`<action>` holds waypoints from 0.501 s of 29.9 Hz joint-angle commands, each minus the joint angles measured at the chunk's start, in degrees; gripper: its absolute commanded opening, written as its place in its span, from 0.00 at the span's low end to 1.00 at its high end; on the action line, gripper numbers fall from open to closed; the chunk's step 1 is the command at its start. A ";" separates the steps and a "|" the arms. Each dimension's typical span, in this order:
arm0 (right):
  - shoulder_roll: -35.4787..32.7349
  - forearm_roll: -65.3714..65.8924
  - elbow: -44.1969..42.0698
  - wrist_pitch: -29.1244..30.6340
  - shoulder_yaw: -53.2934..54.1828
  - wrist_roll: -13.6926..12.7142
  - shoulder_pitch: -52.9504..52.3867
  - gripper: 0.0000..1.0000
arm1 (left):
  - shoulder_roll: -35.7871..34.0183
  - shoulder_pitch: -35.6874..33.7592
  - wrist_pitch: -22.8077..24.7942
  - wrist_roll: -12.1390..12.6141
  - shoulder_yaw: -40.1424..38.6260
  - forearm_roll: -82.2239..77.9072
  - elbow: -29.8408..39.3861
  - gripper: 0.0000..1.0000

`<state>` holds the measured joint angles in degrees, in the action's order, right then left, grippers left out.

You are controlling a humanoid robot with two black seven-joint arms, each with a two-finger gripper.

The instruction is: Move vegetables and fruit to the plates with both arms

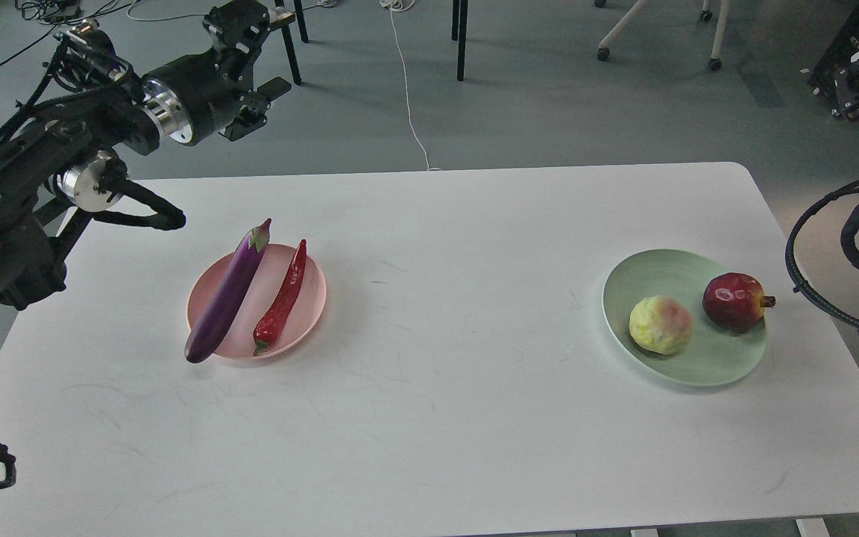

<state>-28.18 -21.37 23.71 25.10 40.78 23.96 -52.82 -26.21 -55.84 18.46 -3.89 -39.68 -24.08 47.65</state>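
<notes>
Looking finished: eggplant (227,297) and chili pepper (281,300) lying on the pink plate (313,297) at left, pomegranate (734,301) and yellow-green ball (660,324) sitting on the green plate (627,280) at right, left end effector (254,89) hanging released beyond the worktop (444,418), right one unseen.

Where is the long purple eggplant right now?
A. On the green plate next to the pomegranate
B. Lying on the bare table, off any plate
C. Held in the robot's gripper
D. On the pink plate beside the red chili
D: the eggplant lies across the pink plate alongside the red chili, its ends sticking out over the rim.
</notes>
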 commanded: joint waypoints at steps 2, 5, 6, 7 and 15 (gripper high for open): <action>2.42 -0.08 0.55 2.90 0.26 -0.84 0.00 0.98 | 1.25 0.47 0.88 -5.42 -1.97 16.06 -3.27 0.98; 2.60 -0.08 0.02 2.90 0.35 -0.75 0.35 0.97 | 1.42 1.35 0.88 -6.39 -3.55 23.62 -4.40 0.98; 2.60 -0.08 0.02 2.90 0.35 -0.75 0.44 0.97 | 1.43 1.96 0.88 -6.30 -3.73 25.73 -5.63 0.98; 2.69 -0.08 -0.15 2.90 0.35 -0.84 0.53 0.97 | 1.51 2.57 1.05 -6.30 -3.82 28.01 -7.21 0.98; 3.91 -0.87 -0.42 2.90 0.53 -4.35 3.34 0.99 | 5.90 5.13 8.52 -6.21 -3.82 35.59 -15.83 0.98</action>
<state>-25.18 -21.80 23.36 28.01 41.21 22.08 -50.46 -22.06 -51.97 26.05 -10.19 -43.52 10.29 33.56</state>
